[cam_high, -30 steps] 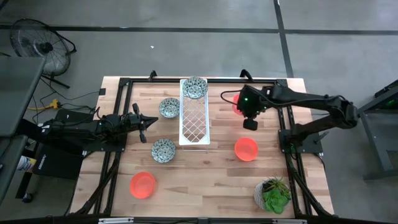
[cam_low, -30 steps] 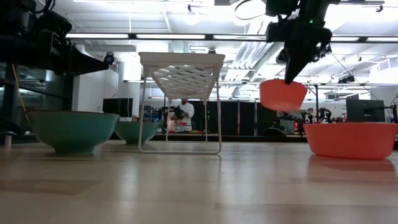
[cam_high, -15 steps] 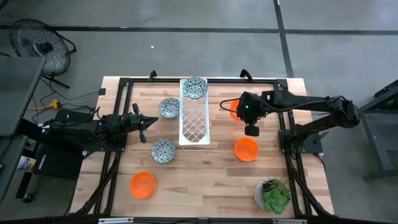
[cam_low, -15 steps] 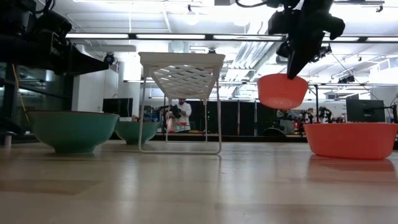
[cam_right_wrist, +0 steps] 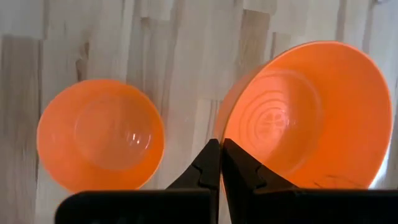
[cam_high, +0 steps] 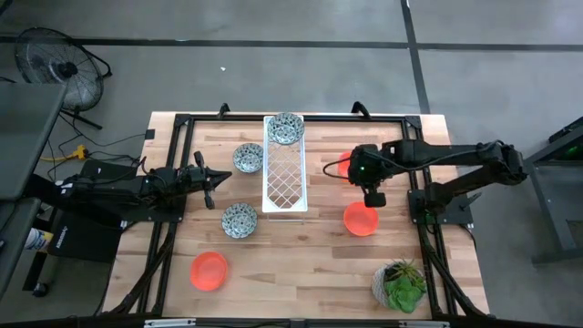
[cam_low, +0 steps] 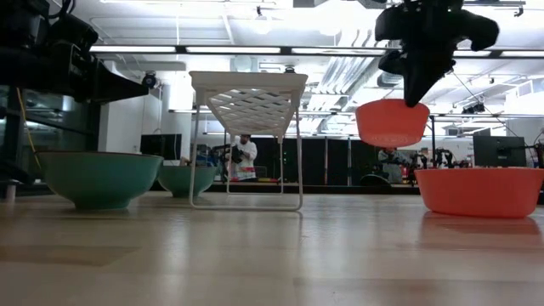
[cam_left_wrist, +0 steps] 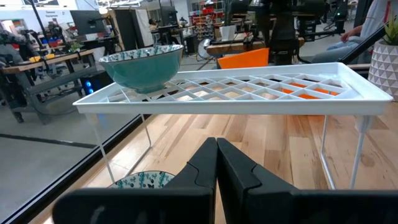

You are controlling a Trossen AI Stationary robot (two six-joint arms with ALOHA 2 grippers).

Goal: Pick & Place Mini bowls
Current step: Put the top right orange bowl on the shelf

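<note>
Orange-red, the carried mini bowl [cam_low: 391, 122] is pinched by its rim in the right gripper [cam_right_wrist: 219, 163], aloft right of the white lattice tray [cam_high: 284, 173]; it should be kept level above the second orange bowl [cam_high: 361, 219]; the left gripper [cam_left_wrist: 216, 163], pressed together, waits at the left.

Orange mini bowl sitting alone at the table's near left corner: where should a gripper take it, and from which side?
Probably by the rim, from straight above. The plain orange round mini bowl sits upright and open on the wooden table, nothing beside it, so one finger can drop inside its thin wall, one outside.
</note>
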